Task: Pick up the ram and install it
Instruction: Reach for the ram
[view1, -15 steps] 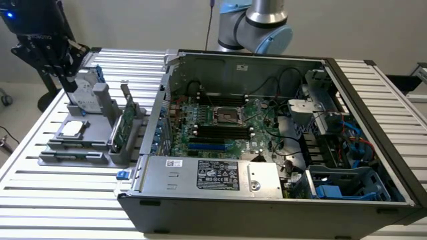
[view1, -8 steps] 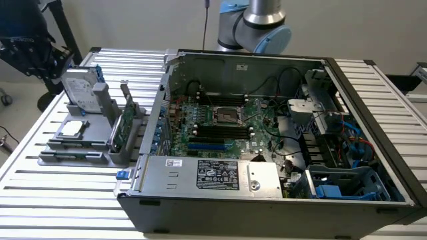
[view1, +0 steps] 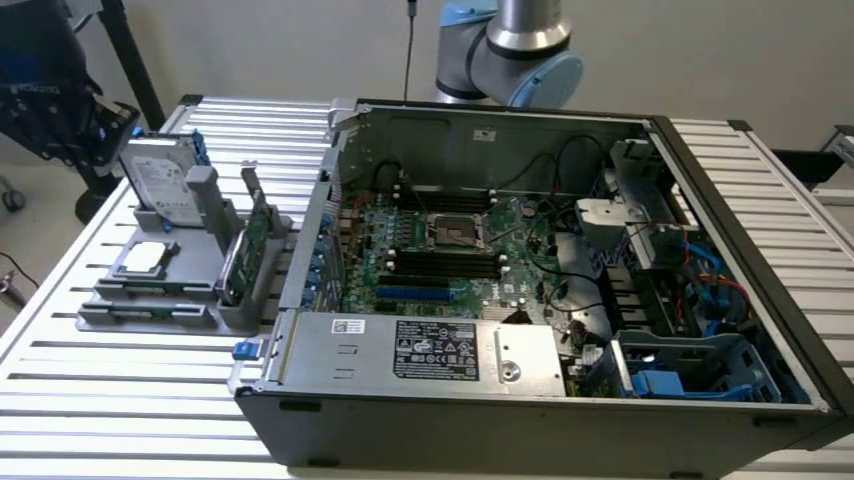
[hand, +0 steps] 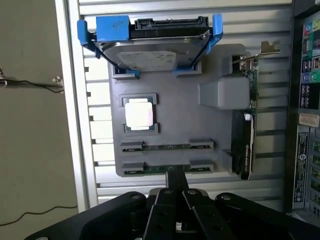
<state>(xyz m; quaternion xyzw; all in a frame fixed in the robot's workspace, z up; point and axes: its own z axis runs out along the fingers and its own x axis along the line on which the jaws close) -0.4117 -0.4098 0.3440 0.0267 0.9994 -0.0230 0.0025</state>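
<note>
The fingers (hand: 172, 185) of your gripper (hand: 176, 175) were pressed together, holding nothing. The ram (hand: 152, 169) stood edge-up in the slot along the grey holder's (hand: 170, 110) edge opposite the hard drive (hand: 150, 50). It looked light, stiff and fragile, best pinched gently across its upper edge at mid-length.

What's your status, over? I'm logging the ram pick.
Gripper above gray holder, nearest the ram sticks. Both sticks seated in holder slots, not lifted. Card and hard drive on same holder, apart from the sticks.
</note>
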